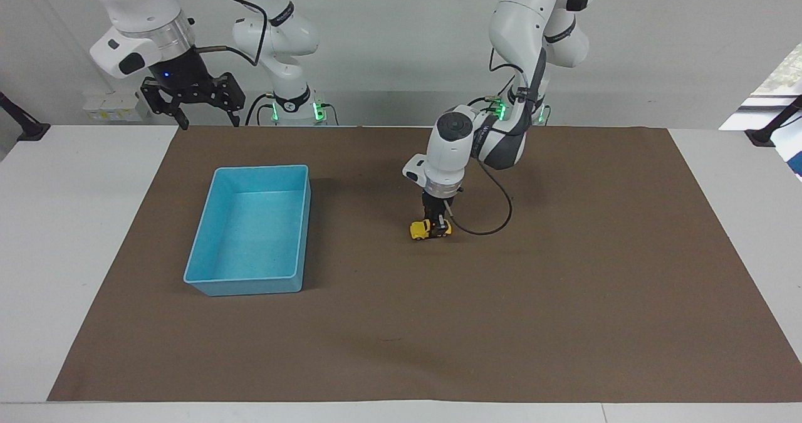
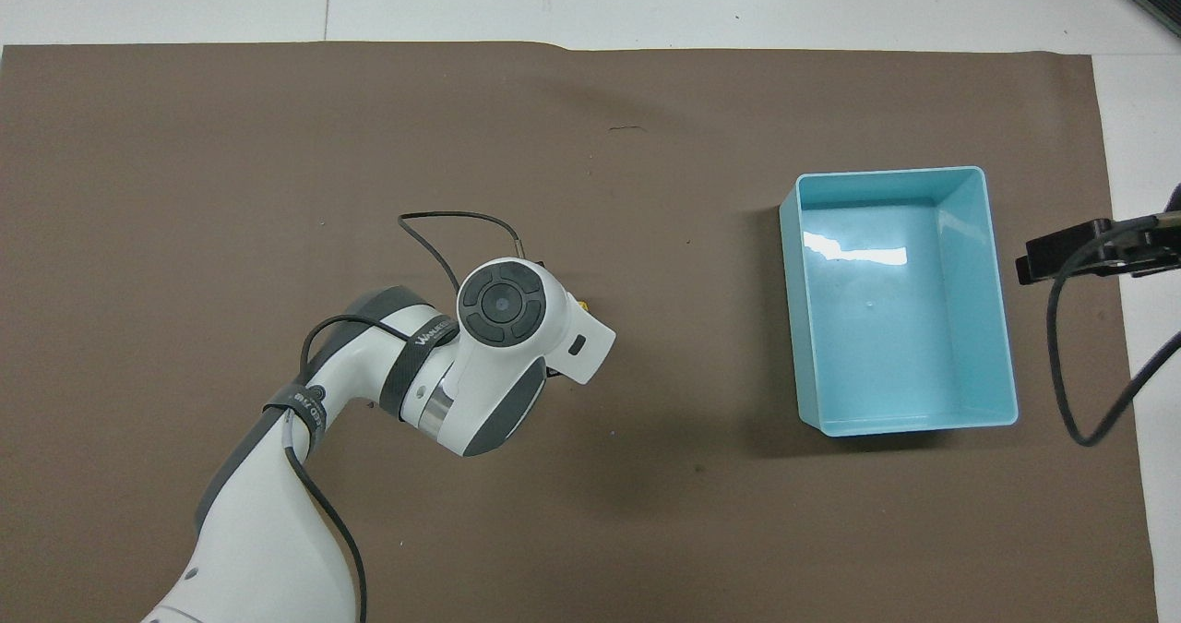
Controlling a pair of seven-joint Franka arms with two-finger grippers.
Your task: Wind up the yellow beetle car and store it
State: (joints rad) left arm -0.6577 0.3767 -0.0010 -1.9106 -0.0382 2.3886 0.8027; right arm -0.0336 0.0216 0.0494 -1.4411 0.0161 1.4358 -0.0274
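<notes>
The yellow beetle car is on the brown mat near the table's middle, beside the blue bin toward the left arm's end. My left gripper points straight down and is shut on the car's rear half. The car's nose points toward the bin and looks slightly tilted. In the overhead view the left wrist covers the car except for a yellow sliver. My right gripper waits open and empty, raised over the mat's side edge, beside the bin.
The blue bin has nothing in it and sits toward the right arm's end of the mat. A black cable loops from the left wrist down beside the car. The right gripper's tip shows beside the bin in the overhead view.
</notes>
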